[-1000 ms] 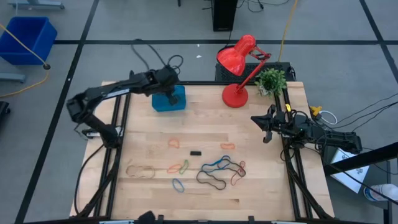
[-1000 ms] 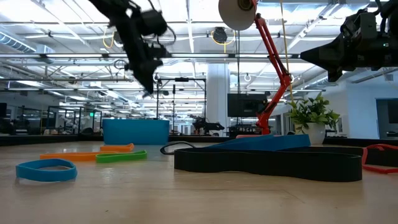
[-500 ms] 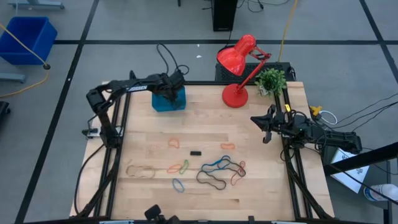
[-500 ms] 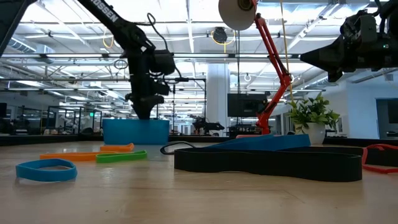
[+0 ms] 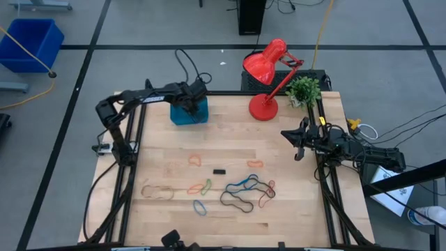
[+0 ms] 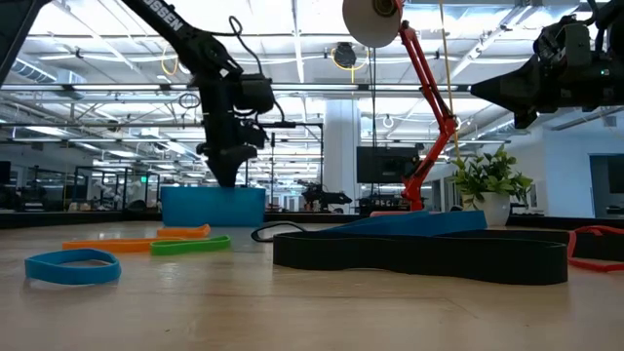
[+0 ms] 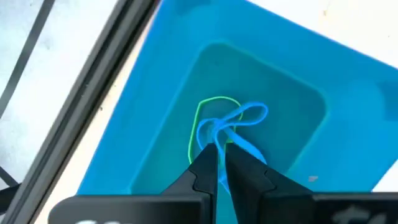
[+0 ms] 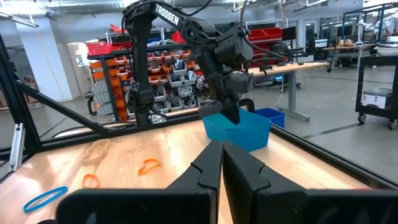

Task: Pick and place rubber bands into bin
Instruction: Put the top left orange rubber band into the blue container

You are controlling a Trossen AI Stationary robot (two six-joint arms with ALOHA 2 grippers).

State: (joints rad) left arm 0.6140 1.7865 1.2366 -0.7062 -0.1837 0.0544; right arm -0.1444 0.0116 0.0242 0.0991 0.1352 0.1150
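The teal bin (image 5: 189, 111) stands at the table's far left; it also shows in the low view (image 6: 213, 205). My left gripper (image 7: 217, 163) reaches down into the bin, shut on a blue rubber band (image 7: 245, 115). A green band (image 7: 208, 106) lies on the bin's floor. Several loose bands lie on the table's near half: orange (image 5: 194, 160), tan (image 5: 157, 190), green (image 5: 206, 186), blue (image 5: 201, 206), black (image 5: 237, 202) and red (image 5: 267, 199). My right gripper (image 5: 296, 143) is shut and empty, above the table's right edge. My left gripper pinches the blue band's near part (image 7: 214, 138) between its two fingertips. The fingers come from above, pointing down into the bin. The band's free loop (image 7: 255, 112) spreads slack over the bin's floor, across the green band.
A red desk lamp (image 5: 268, 77) and a small potted plant (image 5: 304, 89) stand at the table's far right. A small black piece (image 5: 219, 171) lies mid-table. A larger blue crate (image 5: 28, 42) stands on the floor beyond the table's left.
My left gripper has gone down from well above the bin into it, shifting a little toward the table's right edge, and is moving slowly there now. My right arm has kept still.
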